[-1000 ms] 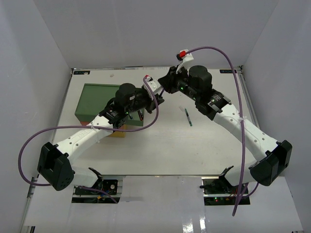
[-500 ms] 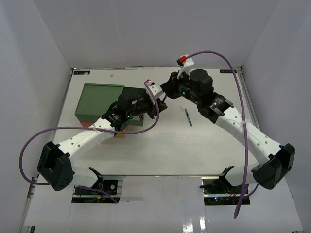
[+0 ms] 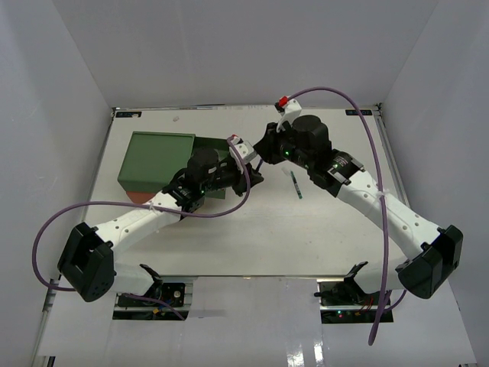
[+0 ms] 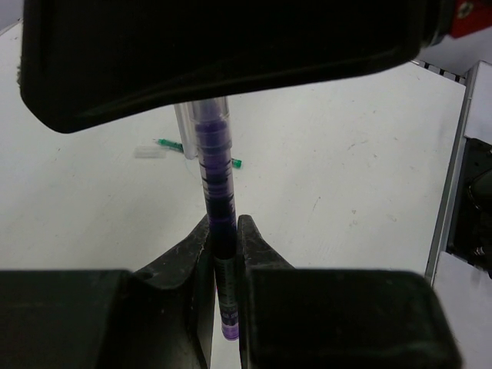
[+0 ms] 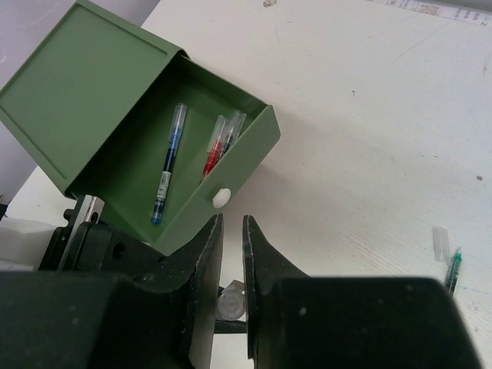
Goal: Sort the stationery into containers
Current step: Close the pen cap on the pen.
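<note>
A thin purple pen (image 4: 215, 192) stands upright in my left gripper (image 4: 223, 223), which is shut on its lower barrel. Its clear cap (image 5: 233, 304) sits between the fingers of my right gripper (image 5: 232, 223), which is shut on it from above. In the top view both grippers meet right of the containers (image 3: 157, 157), left gripper (image 3: 248, 166) below right gripper (image 3: 260, 153). The green top drawer (image 5: 231, 173) is pulled open and holds a blue pen (image 5: 167, 163) and a red pen (image 5: 214, 154). A green pen (image 3: 295, 184) lies on the table.
A loose clear cap (image 5: 439, 240) lies beside the green pen (image 5: 452, 270) to the right of the grippers. A strip of the red-orange tier (image 3: 137, 196) shows under the green one. White walls enclose the table on three sides.
The left arm has shifted a little right and toward the near edge, keeping the pen. The right gripper has stayed over it. Both grippers remain shut.
</note>
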Robot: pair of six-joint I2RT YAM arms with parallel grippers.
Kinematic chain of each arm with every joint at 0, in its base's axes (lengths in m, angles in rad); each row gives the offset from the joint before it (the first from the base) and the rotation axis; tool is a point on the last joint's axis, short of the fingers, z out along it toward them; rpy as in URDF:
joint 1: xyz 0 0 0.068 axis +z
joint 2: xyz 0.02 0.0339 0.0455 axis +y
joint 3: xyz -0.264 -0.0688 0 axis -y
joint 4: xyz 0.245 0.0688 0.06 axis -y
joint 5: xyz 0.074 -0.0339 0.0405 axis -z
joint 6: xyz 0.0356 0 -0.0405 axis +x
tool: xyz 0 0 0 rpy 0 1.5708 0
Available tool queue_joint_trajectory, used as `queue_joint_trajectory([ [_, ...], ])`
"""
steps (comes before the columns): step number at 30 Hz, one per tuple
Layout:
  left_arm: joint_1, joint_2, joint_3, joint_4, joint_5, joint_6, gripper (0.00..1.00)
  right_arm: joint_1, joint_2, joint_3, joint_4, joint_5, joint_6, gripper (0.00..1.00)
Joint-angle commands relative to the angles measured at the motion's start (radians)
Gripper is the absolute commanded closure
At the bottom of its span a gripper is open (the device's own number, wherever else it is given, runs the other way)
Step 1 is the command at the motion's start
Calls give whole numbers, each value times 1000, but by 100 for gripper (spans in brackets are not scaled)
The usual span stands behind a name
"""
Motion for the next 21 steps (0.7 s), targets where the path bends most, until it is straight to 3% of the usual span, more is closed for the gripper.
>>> queue_joint_trajectory([
  [1, -39, -94, 31, 221, 113, -4, 92, 28, 20, -51, -87, -22, -9, 92],
  [3, -39, -94, 28, 226, 110, -5, 90, 28, 16, -64, -67, -22, -7, 92],
  [14, -39, -91, 24, 236, 94, -56, 50, 27, -10, -101, -9, -22, -8, 92],
  [21, -39, -89, 28, 230, 97, -67, 45, 27, -38, -111, 8, 32, -5, 92],
])
